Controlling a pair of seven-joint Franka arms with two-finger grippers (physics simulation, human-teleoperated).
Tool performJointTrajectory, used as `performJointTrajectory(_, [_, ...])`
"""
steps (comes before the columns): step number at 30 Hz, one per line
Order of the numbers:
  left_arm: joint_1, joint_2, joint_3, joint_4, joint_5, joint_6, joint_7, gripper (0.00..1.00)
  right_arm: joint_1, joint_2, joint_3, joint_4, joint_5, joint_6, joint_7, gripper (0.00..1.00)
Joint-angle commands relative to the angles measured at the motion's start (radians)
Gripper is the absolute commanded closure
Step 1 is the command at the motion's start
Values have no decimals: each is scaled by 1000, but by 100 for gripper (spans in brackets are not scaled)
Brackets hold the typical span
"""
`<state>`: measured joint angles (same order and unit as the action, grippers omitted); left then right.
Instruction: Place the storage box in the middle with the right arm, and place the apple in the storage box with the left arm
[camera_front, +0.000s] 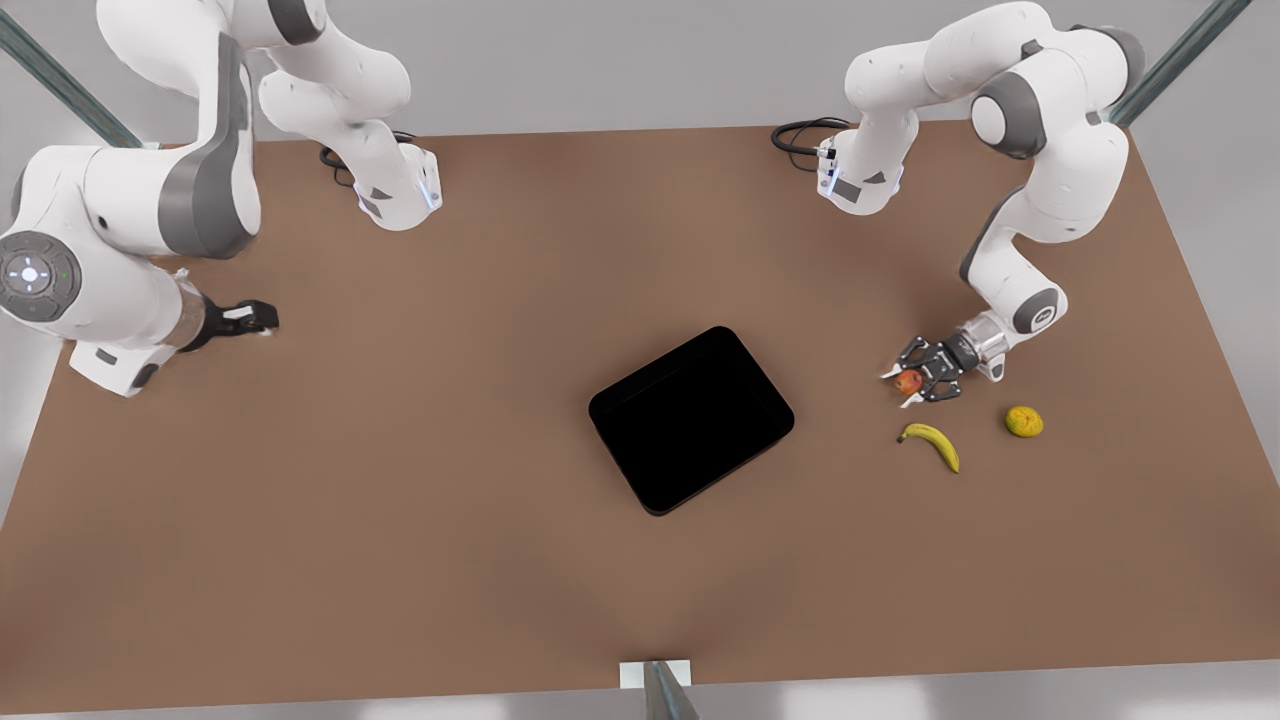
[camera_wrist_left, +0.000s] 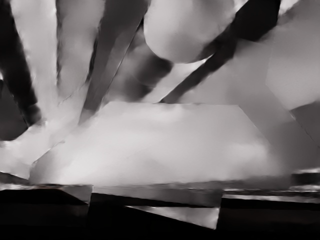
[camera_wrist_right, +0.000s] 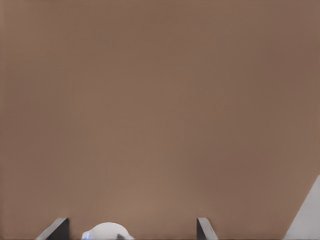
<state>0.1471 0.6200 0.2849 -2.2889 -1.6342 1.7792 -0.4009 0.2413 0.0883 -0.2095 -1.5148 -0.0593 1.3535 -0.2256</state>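
The black storage box (camera_front: 691, 419) lies turned at an angle near the table's middle, with nothing in it. The small red-orange apple (camera_front: 908, 381) rests on the table toward the front view's right. My left gripper (camera_front: 897, 389) is down at the apple, open, one finger on each side of it. The left wrist view gives only grey shapes and shows no apple. My right gripper (camera_front: 262, 318) waits at the front view's left, far from the box. It is open over bare table (camera_wrist_right: 160, 110), with fingertips (camera_wrist_right: 59, 229) set wide apart.
A yellow banana (camera_front: 932, 443) and a lumpy yellow-orange fruit (camera_front: 1024, 421) lie just in front of the apple. Both arm bases (camera_front: 400, 195) (camera_front: 858, 180) stand at the table's far edge, with cables. A post (camera_front: 660, 690) stands at the near edge.
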Motion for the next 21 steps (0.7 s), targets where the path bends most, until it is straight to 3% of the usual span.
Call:
performJointTrajectory(1, [0, -2, 3, 0, -64, -3, -10, 79, -8, -50, -1, -74, 3, 45, 3, 0])
performJointTrajectory(6, [0, -100, 31, 5, 65, -47, -65, 79, -10, -74, -1, -114, 13, 70, 101, 0])
performJointTrajectory(7, [0, -137, 56, 16, 134, -75, -53, 79, -2, -74, 4, -111, 27, 75, 304, 0])
performJointTrajectory(11, [-1, -194, 53, 229, 473, -93, -64, 79, 10, -76, 13, -116, 18, 61, 367, 0])
performJointTrajectory(15, [-4, -210, -105, 433, 833, -78, -90, 79, 9, -74, 13, -114, 16, 62, 335, 0])
performJointTrajectory(21, [-7, -210, -500, 646, 1436, -76, -338, 79, 9, -74, 13, -114, 18, 56, 316, 0])
